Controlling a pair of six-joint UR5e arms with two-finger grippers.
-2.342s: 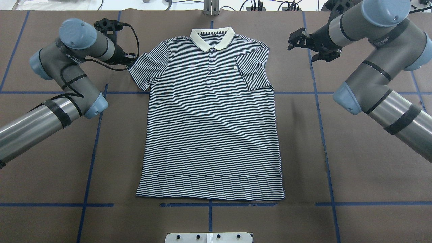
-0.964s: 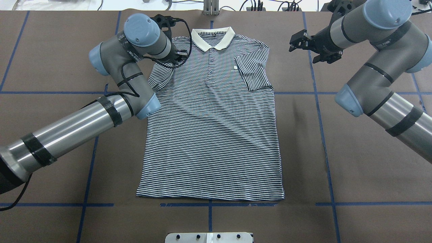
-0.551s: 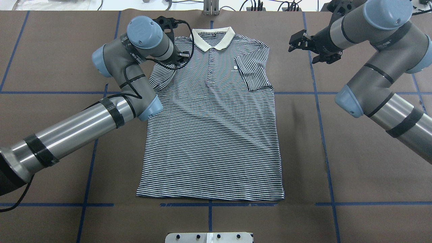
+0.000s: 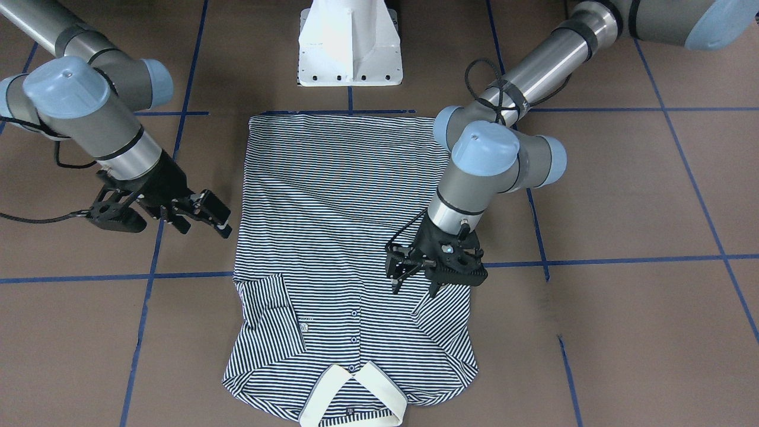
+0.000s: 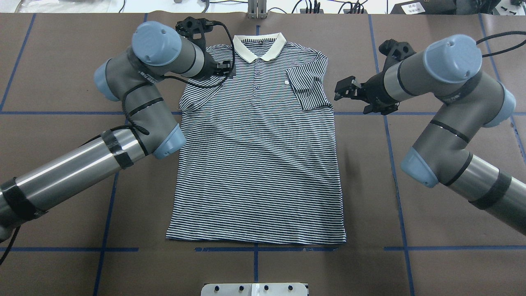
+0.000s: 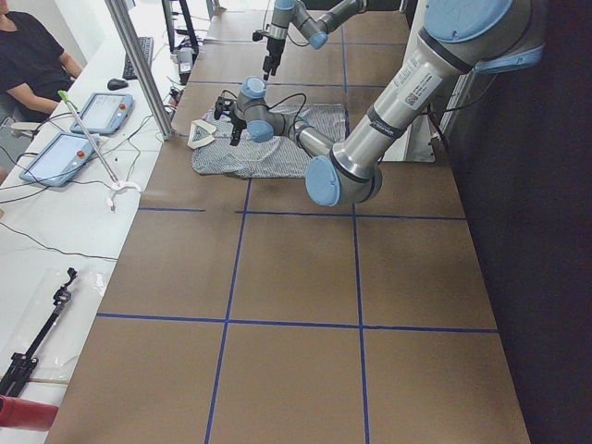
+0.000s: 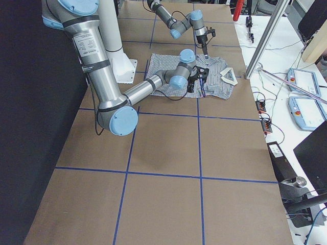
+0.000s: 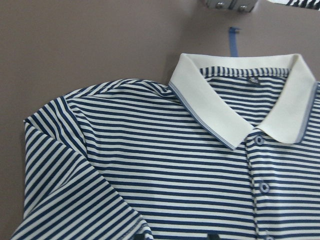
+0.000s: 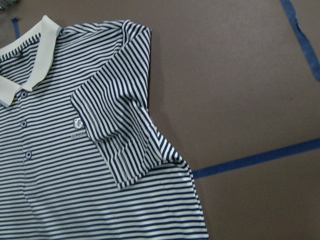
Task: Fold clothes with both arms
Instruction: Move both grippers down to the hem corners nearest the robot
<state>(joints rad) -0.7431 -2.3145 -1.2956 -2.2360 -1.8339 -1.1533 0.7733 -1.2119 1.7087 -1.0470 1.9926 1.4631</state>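
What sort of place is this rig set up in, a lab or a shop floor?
Most likely a robotics lab workcell. The table is covered in brown paper marked with a blue tape grid, and a seated person is at a white side bench with teach pendants on it.

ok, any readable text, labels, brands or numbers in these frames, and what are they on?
Nothing can be read well enough to quote.
Chest logo patch on the polo shirt: emblem with a line of letters under it, too blurred.
Neck tag inside the collar: too small.
Printed labels on the left arm and right arm: too small.
White label beyond the table: too small.
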